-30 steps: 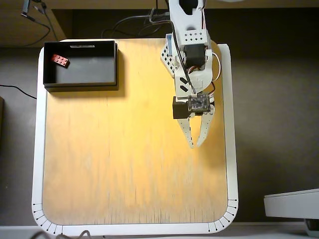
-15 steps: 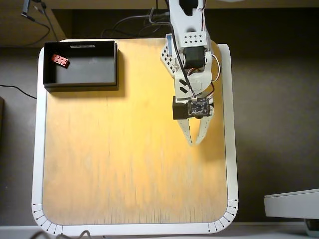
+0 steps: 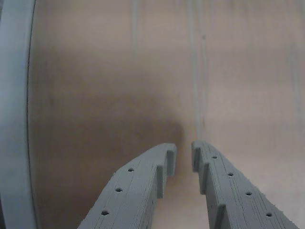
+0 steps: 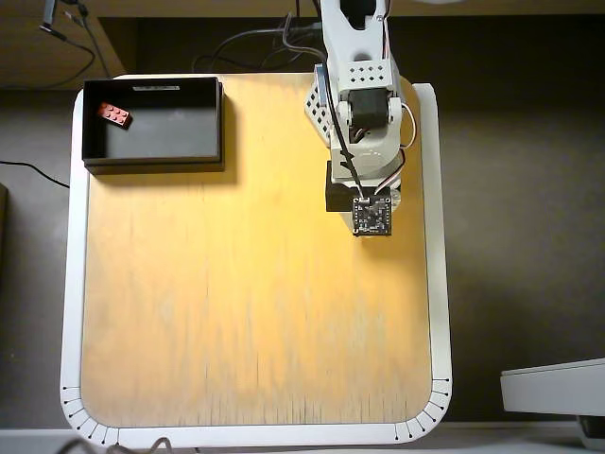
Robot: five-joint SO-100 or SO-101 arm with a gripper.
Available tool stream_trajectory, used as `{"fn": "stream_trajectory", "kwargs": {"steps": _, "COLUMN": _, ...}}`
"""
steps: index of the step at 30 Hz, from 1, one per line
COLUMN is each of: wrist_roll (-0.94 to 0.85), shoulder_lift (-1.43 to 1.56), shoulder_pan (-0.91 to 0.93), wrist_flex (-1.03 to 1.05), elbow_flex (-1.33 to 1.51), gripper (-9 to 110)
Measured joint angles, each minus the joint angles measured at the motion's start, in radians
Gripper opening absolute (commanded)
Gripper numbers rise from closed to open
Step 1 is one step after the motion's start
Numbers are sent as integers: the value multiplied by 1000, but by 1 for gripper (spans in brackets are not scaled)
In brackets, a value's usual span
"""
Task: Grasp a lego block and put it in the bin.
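Note:
The red lego block (image 4: 113, 114) lies inside the black bin (image 4: 175, 132), in its upper left corner; the bin stands at the table's top left in the overhead view. The arm (image 4: 364, 113) is folded back at the top right, far from the bin, with its wrist camera board (image 4: 371, 216) facing up. In the wrist view my gripper (image 3: 184, 151) hangs over bare wood, its two grey fingers (image 3: 143, 186) a narrow gap apart with nothing between them. Neither block nor bin shows in the wrist view.
The table is a wooden board (image 4: 246, 303) with a white rounded border (image 4: 438, 284); that border shows at the left of the wrist view (image 3: 14, 119). Cables (image 4: 274, 38) run behind the arm's base. A pale device (image 4: 558, 386) sits off the table at bottom right.

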Motion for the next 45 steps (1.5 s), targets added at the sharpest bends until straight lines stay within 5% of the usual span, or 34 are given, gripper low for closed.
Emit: {"fn": "stream_trajectory", "kwargs": {"steps": 45, "wrist_roll": -20, "shoulder_lift": 0, "shoulder_pan": 0, "wrist_flex": 8, "elbow_flex": 0, "gripper": 0}}
